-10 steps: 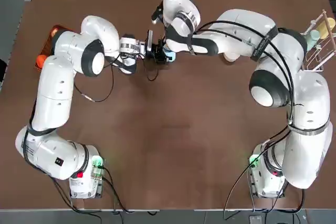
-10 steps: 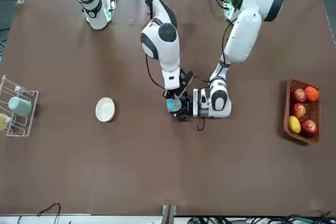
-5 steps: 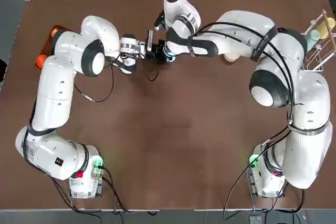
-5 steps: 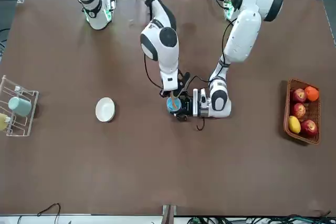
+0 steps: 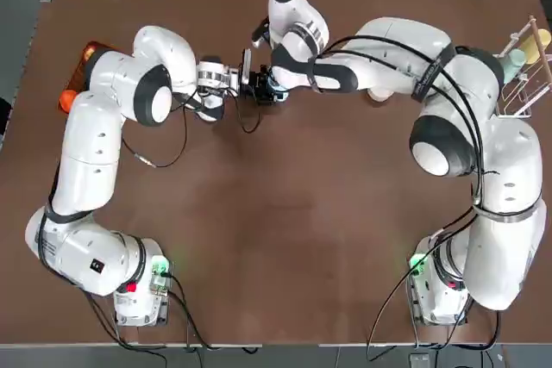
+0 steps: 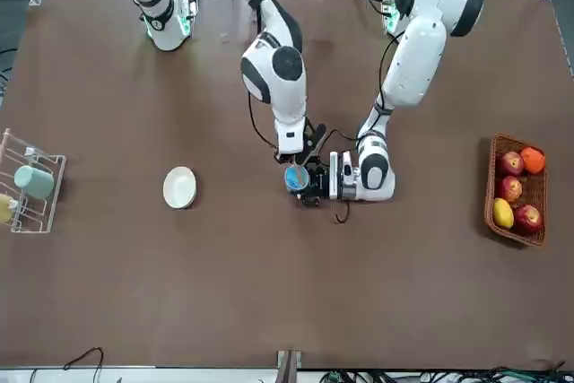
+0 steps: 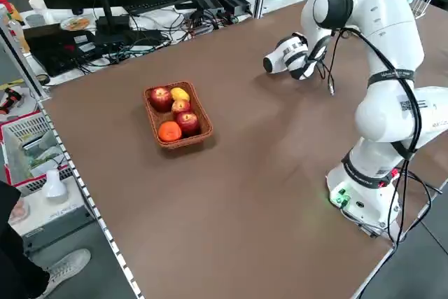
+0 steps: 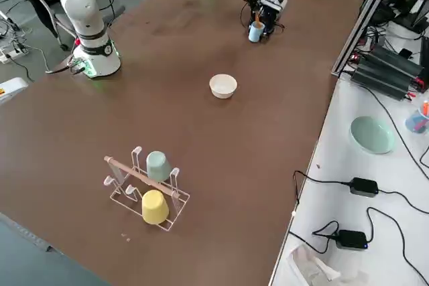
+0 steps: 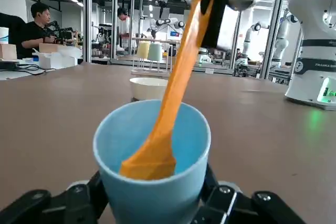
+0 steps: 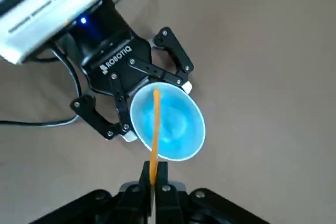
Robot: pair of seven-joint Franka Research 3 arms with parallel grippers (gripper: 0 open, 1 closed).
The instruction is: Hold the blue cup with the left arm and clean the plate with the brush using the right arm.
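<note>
Holds blue cup (image 10: pixel 184 129) in left gripper (image 10: pixel 158 111); pinches brush (image 10: pixel 156 145) in right gripper (image 10: pixel 154 169) above, head inside cup. Probably needs lifting out, then cleaning plate (image 6: pixel 179 187), well apart on desk (image 6: pixel 314 311).

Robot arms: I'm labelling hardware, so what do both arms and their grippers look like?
Both arms are white and jointed, with dark bands and black cables. The left gripper is black, with white "ROBOTIQ" lettering; the right gripper is black too.
</note>
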